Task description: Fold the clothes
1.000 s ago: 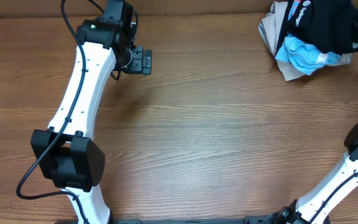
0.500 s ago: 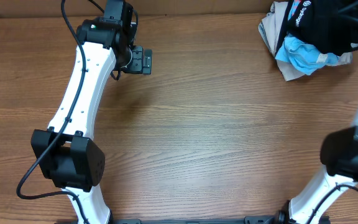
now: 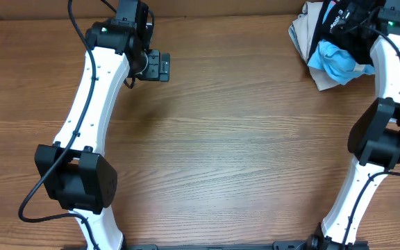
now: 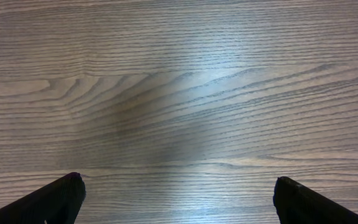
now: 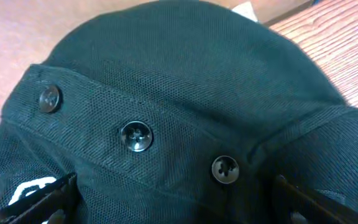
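The black garment (image 3: 340, 29) lies bunched on a pile at the far right corner of the table, with small white lettering showing. In the right wrist view its buttoned placket (image 5: 166, 106) fills the frame, with three dark buttons in a row. My right gripper (image 5: 176, 199) is open just above this fabric, a finger on each side; from overhead it (image 3: 356, 12) sits over the pile. My left gripper (image 4: 176, 196) is open and empty over bare wood, and from overhead it (image 3: 160, 67) is at the far left.
A light-blue garment (image 3: 333, 62) and a beige one (image 3: 301, 31) lie under and beside the black one. The wooden table (image 3: 221, 139) spreads between the arms. The table's far edge runs just behind the pile.
My right arm has swung in from the right edge and its gripper now hangs over the black garment. The left arm has not moved.
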Robot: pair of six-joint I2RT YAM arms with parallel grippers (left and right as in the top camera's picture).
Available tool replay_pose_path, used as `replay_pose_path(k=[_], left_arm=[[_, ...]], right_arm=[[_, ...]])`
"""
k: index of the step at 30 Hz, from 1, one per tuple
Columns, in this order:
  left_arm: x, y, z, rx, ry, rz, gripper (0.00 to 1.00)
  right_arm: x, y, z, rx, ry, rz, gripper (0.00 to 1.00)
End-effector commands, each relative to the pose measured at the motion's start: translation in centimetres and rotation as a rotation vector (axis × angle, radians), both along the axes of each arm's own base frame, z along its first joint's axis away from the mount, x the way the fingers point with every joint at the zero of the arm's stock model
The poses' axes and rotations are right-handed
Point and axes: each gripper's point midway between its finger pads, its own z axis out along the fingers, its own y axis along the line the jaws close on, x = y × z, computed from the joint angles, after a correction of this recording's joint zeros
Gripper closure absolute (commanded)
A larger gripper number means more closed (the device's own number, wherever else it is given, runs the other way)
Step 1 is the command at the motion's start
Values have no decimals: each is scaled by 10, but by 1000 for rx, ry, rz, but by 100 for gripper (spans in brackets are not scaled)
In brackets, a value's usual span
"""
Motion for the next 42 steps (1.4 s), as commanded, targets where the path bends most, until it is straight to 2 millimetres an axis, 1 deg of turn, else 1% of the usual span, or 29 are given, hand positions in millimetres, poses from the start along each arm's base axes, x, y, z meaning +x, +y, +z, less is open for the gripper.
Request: replay_pose_path(k=[1,2,4,6,7,8,9,10,11,12,14,15,17,21,22,24,25,27,31,33,37,40,42], left_arm=[[0,4,-6,11,16,10,0],[-1,4,-6,11,20,10,0],[-2,4,-7,12,24,10,0],[-2,4,-7,12,24,10,0],[-2,4,-7,12,24,11,0],[-2,4,-7,12,23,11,0],[-1,4,-7,11,22,11,0],[-1,4,-6,11,22,11,0],[-1,4,-6,11,21,11,0],[-1,4,-7,11,22,11,0],[-1,4,-6,11,22,11,0],[-1,4,-7,11,22,11,0],[-1,4,-6,11,22,11,0],[-1,4,-7,11,22,11,0],[-1,4,-6,11,22,11,0],[-1,4,-7,11,22,11,0],[-1,4,-7,11,22,11,0],[-1,4,-7,11,22,11,0],[-1,4,-7,11,22,11,0],[-1,4,-6,11,21,11,0],[-1,4,-6,11,22,11,0],[-1,4,-6,11,22,11,0],[-1,4,-6,11,21,11,0]], right_arm=[[-5,7,-39,49,80,5,0],[-5,7,-37,48,76,4,0],[-3,6,-18,38,45,5,0],[-3,5,12,28,4,5,0],[-6,5,50,15,-41,4,0],[-8,6,72,8,-67,4,0],[-12,7,101,-2,-104,5,0],[-17,8,123,-9,-131,6,0],[-25,11,157,-18,-172,9,0],[-33,17,182,-22,-206,19,0],[-57,32,239,-29,-280,44,0],[-69,38,258,-32,-300,51,0],[-108,59,302,-29,-334,81,0],[-180,102,368,-18,-423,163,0],[-196,108,384,-26,-457,171,0],[-222,116,408,-40,-515,180,0],[-240,120,423,-51,-554,182,0],[-267,125,443,-65,-606,184,0],[-296,130,462,-80,-662,186,0],[-307,132,468,-86,-684,187,0],[-316,134,474,-91,-701,187,0],[-311,132,470,-89,-689,184,0],[-310,132,467,-86,-678,184,0]])
